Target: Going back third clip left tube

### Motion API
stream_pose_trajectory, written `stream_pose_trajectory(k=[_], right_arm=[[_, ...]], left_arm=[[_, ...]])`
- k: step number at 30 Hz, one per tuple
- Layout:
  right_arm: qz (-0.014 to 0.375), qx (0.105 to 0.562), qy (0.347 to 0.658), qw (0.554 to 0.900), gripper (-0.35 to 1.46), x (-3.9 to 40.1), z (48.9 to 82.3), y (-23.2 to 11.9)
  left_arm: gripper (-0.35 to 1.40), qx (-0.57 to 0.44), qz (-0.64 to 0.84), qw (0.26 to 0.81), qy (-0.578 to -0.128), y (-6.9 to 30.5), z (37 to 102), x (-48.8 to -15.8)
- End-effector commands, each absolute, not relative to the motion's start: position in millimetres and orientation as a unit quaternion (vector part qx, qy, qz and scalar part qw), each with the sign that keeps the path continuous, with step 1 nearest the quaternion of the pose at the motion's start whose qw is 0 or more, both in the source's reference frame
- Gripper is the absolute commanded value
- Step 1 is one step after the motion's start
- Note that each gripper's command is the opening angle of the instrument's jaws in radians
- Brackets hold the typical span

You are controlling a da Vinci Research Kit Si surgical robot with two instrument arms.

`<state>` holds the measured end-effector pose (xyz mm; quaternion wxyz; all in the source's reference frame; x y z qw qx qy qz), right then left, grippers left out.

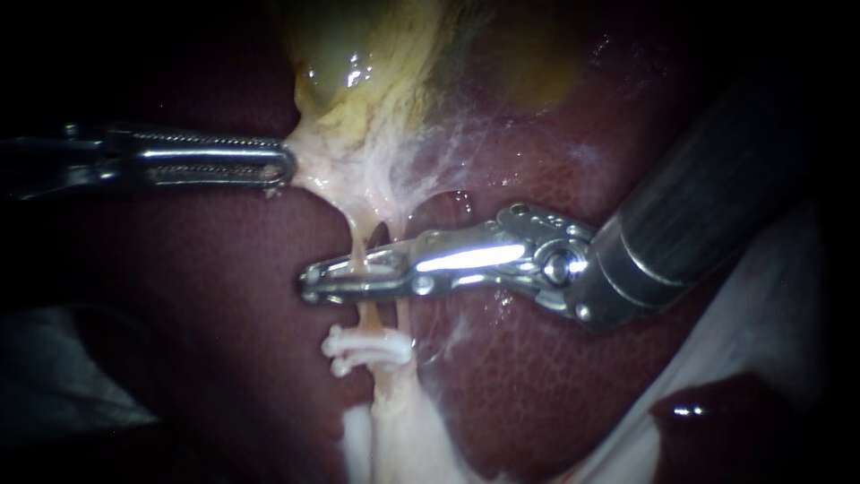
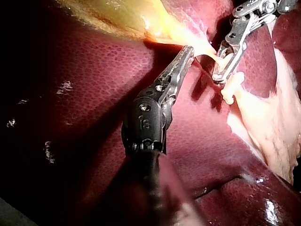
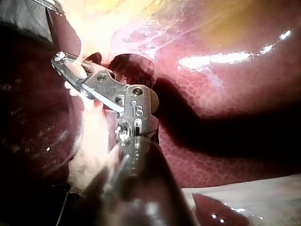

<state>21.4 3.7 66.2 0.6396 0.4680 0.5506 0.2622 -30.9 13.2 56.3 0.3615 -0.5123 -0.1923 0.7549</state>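
The pale left tube (image 1: 359,240) runs down from the gallbladder (image 1: 358,54) and passes between the jaws of my right instrument (image 1: 310,280), which stand slightly open around it. No clip lies in that gap on the tube. Just below, two white clips (image 1: 367,348) sit across the tube. My left instrument (image 1: 287,167) is shut on pale tissue at the gallbladder's neck, pulling it sideways. In the left wrist view its jaws (image 2: 187,50) hold that tissue, with the right instrument (image 2: 220,75) ahead. The right wrist view shows the right jaws (image 3: 63,63) straddling pale tissue.
Dark red liver (image 1: 224,296) surrounds the tubes on both sides. A second thin strand (image 1: 400,309) runs just right of the left tube. Pale fatty tissue (image 1: 394,439) spreads below the clips. A white sheet (image 1: 788,296) lies at the lower right.
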Motion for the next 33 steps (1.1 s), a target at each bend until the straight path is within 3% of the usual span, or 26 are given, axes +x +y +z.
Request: stream_pose_trajectory(k=[1, 4, 8, 20, 33], right_arm=[[0.265, 0.466, 0.551, 0.640, -0.21, 21.4, 66.2, 3.7], [0.265, 0.451, 0.556, 0.646, 0.26, 21.7, 66.5, 3.8], [0.270, 0.444, 0.556, 0.648, 0.45, 22.5, 67.4, 3.8], [0.263, 0.396, 0.571, 0.669, 0.50, 23.7, 71.3, 4.1], [0.240, 0.341, 0.552, 0.722, 0.50, 23.3, 70.8, 3.9]], left_arm=[[-0.35, -0.512, 0.755, 0.361, -0.192, 13.2, 56.3, -30.9], [-0.35, -0.512, 0.755, 0.361, -0.192, 13.2, 56.3, -30.9], [-0.35, -0.512, 0.755, 0.362, -0.192, 13.2, 56.3, -30.9], [-0.35, -0.512, 0.755, 0.363, -0.191, 13.1, 56.2, -30.9], [-0.35, -0.512, 0.755, 0.363, -0.191, 13.0, 56.1, -30.8]])
